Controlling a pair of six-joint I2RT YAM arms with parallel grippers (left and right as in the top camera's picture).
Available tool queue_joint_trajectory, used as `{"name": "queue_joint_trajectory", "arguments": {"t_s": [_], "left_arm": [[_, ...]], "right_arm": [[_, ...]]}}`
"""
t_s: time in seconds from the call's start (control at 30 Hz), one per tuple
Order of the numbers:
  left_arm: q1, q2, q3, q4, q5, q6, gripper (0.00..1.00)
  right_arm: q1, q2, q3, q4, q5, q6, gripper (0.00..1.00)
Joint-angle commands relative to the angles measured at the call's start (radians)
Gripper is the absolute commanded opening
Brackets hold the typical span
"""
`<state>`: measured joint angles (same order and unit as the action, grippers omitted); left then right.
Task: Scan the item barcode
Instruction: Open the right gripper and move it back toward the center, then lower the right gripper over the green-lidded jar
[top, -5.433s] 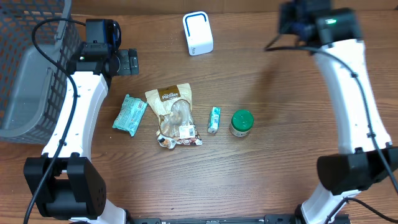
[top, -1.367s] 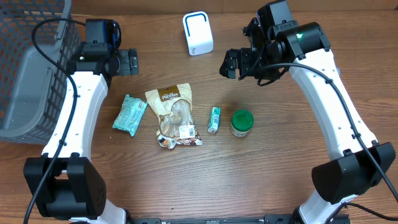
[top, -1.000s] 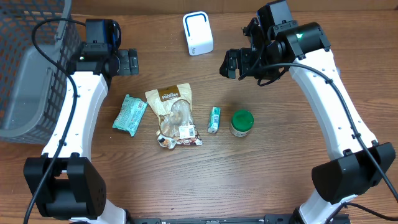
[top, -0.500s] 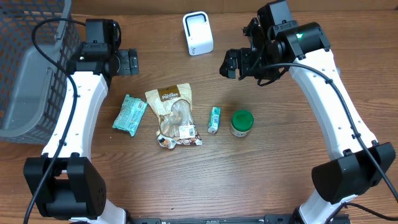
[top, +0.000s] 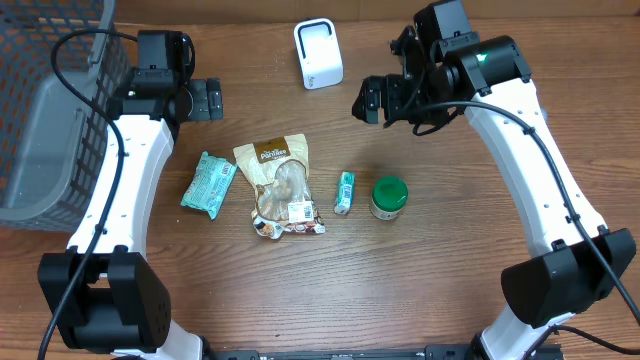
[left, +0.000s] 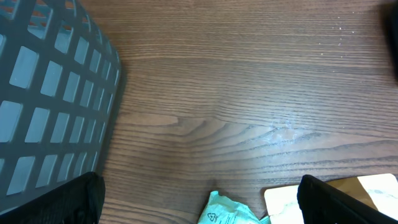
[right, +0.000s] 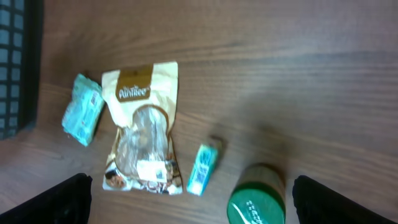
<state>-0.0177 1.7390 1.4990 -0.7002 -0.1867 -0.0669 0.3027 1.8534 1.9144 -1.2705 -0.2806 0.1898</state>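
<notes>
Brown wood table (top: 400, 290), two white arms, both claws spread wide and empty.
Gray mesh basket (top: 40, 120) sits at the left edge. Left claw (top: 208, 99) and right claw (right: 196, 202) touch nothing (the right arm swung in from the far corner). Crinkly tan pouch (top: 280, 185), teal packet (top: 208, 184), round green-lidded jar (top: 389, 197) and small teal box (top: 344, 192) lie mid-table, unmoved. The white scanner (top: 318, 53) stands behind them.

A brown wood-grain counter (top: 420, 290) fills every view, its grain running side to side, evenly lit, with only soft shadows on it.
</notes>
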Motion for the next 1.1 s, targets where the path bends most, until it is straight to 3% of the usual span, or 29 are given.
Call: {"name": "queue_joint_trajectory", "arguments": {"t_s": [0.0, 0.33, 0.53, 0.9, 1.07], "left_arm": [[-0.003, -0.018, 0.020, 0.000, -0.003, 0.023, 1.00], [-0.003, -0.018, 0.020, 0.000, -0.003, 0.023, 1.00], [-0.003, -0.018, 0.020, 0.000, -0.003, 0.023, 1.00], [-0.003, -0.018, 0.020, 0.000, -0.003, 0.023, 0.99], [-0.003, -0.018, 0.020, 0.000, -0.003, 0.023, 1.00]], "right_arm": [[-0.001, -0.005, -0.005, 0.013, 0.002, 0.004, 1.00], [-0.001, -0.005, -0.005, 0.032, -0.048, 0.005, 1.00], [-0.001, -0.005, -0.005, -0.042, -0.073, 0.007, 1.00], [-0.001, -0.005, -0.084, -0.084, 0.053, 0.261, 1.00], [0.000, -0.005, -0.159, -0.054, 0.071, 0.286, 1.00]]}}
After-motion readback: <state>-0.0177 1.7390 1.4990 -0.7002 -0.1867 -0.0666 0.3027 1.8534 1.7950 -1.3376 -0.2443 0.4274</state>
